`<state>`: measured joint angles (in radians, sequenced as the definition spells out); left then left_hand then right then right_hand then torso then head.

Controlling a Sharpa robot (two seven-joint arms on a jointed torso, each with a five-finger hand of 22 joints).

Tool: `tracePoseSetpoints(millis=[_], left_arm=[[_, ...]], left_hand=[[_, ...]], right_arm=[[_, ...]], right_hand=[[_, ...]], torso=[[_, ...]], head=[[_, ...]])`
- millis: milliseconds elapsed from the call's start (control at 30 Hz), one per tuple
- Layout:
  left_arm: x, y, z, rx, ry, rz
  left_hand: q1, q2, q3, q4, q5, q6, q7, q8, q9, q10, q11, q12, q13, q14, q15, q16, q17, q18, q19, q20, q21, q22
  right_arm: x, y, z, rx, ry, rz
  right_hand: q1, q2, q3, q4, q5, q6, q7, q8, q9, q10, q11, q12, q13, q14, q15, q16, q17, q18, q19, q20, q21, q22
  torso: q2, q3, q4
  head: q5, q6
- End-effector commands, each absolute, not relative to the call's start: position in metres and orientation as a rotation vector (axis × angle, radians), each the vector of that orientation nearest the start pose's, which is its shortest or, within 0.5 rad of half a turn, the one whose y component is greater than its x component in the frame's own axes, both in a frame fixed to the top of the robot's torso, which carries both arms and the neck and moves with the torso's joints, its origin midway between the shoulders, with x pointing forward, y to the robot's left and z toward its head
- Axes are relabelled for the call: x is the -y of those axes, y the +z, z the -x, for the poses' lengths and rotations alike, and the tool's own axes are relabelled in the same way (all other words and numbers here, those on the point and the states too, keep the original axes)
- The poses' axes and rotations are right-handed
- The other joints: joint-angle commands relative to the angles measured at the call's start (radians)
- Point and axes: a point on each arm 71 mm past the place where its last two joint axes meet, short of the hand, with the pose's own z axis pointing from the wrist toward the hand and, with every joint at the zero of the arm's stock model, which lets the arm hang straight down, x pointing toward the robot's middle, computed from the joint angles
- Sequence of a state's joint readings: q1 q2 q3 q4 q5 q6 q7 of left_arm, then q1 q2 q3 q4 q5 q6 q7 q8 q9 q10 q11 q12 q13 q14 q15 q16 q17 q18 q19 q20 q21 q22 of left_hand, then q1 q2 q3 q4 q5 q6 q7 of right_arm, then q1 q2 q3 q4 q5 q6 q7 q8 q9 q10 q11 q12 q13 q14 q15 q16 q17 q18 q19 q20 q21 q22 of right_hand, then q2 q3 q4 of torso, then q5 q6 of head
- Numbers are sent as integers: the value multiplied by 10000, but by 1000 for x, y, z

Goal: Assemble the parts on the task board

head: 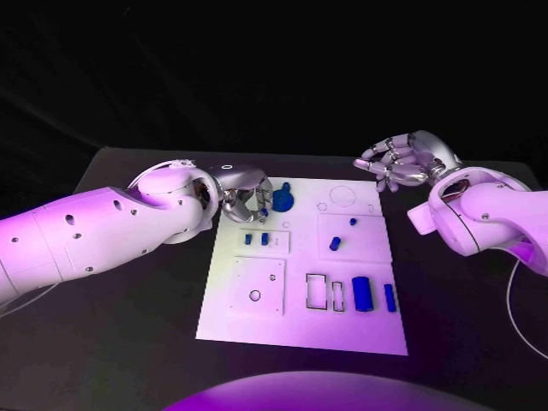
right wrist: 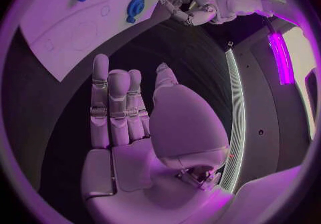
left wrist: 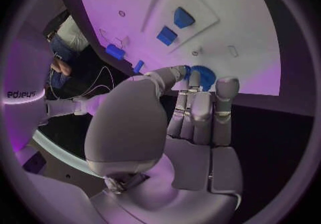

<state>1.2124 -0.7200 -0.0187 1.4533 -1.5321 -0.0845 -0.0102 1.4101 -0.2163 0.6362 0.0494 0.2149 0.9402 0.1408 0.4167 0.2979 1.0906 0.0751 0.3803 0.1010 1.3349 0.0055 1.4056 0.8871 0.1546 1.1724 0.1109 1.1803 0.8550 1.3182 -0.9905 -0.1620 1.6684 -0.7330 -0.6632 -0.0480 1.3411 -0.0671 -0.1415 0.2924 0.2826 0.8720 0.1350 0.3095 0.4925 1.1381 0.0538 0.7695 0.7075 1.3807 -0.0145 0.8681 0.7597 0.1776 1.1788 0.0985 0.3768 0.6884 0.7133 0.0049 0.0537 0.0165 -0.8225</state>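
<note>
- Task board (head: 256, 321): white plate mid-table, long axis running away from the robot.
- Blue round part with a short handle-like stub (head: 282, 199) lies near the board's far left corner. Other blue parts: two small blocks (head: 257, 239) left of centre, one small peg (head: 335, 244) and a larger short cylinder in the right-centre panel, two upright cylinders (head: 363, 294) beside the empty slots near the right edge.
- Left hand (head: 240, 197) sits at the board's far left edge, fingertips (left wrist: 194, 77) touching or just at the round part's rim. Fingers curled and close together; a small blue part gripped. Judgement: carrying this small part.
- Right hand (head: 402, 162) hovers beyond the board's far right corner, off the board, fingers loosely curled, holding nothing. Likely parked clear of the left hand's work.
</note>
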Motion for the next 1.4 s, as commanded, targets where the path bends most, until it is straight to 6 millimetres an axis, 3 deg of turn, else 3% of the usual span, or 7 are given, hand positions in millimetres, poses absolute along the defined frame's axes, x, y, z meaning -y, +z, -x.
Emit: tracePoseSetpoints(millis=[33, 600, 1400], left_arm=[[-150, -186, -493, -18025, -7259, -3963], [-147, -194, -496, -18384, -7190, -4055], [-148, -201, -496, -18892, -6871, -4124]], left_hand=[[-99, -7, -46, 5, -35, 75, -15, -50, 4, 67, 8, -64, -12, 75, -3, 14, -15, -92, 87, 12, 36, 8], [-113, -11, -53, 7, -35, 87, -18, -55, 7, 83, 5, -78, -12, 74, -4, 12, -25, -91, 84, 12, 34, 5], [-87, -12, -49, -43, -29, 124, -29, -89, 21, 146, -9, -143, -12, 19, -18, -28, -171, -87, 70, 4, 27, -2]], right_arm=[[254, -159, -468, -15220, 8347, -6192], [253, -160, -468, -15235, 8365, -6185], [253, -160, -467, -15228, 8355, -6191]], right_hand=[[80, 37, 46, -7, -17, -57, -15, 35, -9, -65, -22, 16, -9, -29, -22, -62, -9, 46, 54, -18, -47, -9], [80, 37, 46, -7, -17, -57, -15, 35, -9, -65, -22, 16, -9, -29, -22, -62, -9, 46, 54, -18, -47, -9], [82, 38, 27, -13, -19, -61, -16, 51, -15, -75, -23, 15, -37, -31, -23, -115, -19, 46, 64, -19, -67, -22]], torso=[[14, 11, -6], [11, 28, -30], [15, 12, -20]], head=[[27, 3], [70, -25], [68, -72]])
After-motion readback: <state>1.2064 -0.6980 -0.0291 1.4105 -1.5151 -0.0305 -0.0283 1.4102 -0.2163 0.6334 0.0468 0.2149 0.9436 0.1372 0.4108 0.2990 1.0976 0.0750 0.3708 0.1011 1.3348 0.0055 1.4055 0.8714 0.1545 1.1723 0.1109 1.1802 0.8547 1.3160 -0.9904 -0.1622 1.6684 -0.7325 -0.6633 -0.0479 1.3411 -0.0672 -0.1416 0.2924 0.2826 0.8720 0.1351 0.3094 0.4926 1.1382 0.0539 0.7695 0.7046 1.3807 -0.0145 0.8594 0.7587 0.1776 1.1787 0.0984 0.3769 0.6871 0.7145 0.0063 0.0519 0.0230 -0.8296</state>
